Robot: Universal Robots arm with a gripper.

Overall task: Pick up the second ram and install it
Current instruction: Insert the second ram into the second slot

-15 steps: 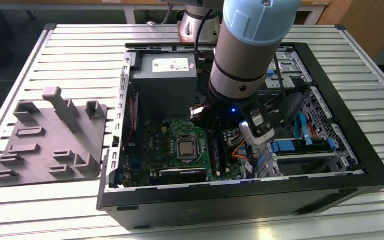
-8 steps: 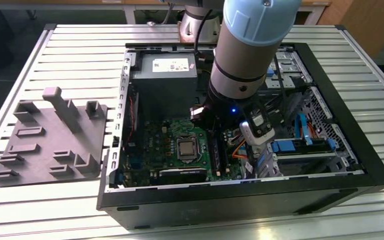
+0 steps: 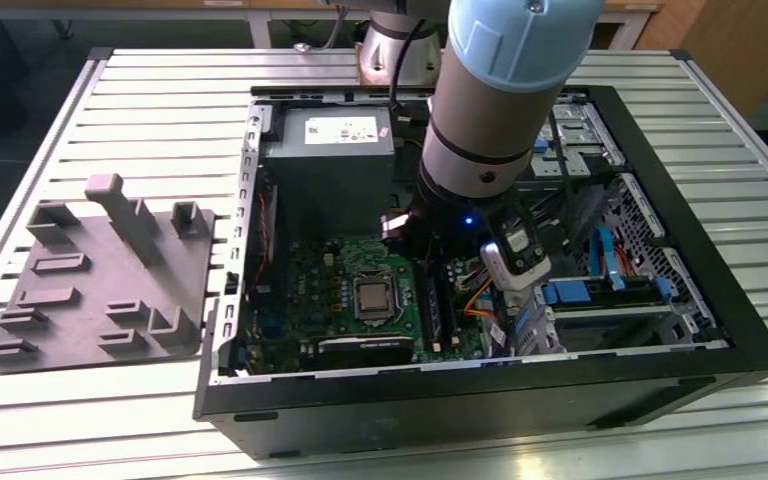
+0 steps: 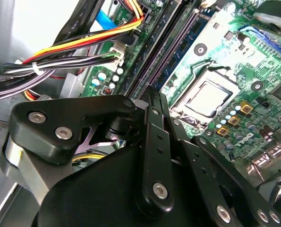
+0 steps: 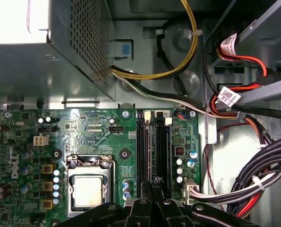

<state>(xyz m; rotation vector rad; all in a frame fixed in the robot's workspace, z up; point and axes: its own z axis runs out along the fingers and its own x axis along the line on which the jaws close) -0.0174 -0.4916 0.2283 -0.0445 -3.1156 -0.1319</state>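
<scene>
Hand, fingers pressed together, sits just above memory slots.

Even overhead light brightens the ribbed surface in the exterior view while the open case lies dimmer in the shade of the arm — in both wrist views glare bleaches one corner white, on the power supply in the first, and the black hand reads dark.

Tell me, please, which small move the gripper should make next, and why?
Probably ease straight down a little, slowly: the gripper stands, fingers together, right over the black memory slots beside the processor, and what lies under its tips is hidden.
</scene>
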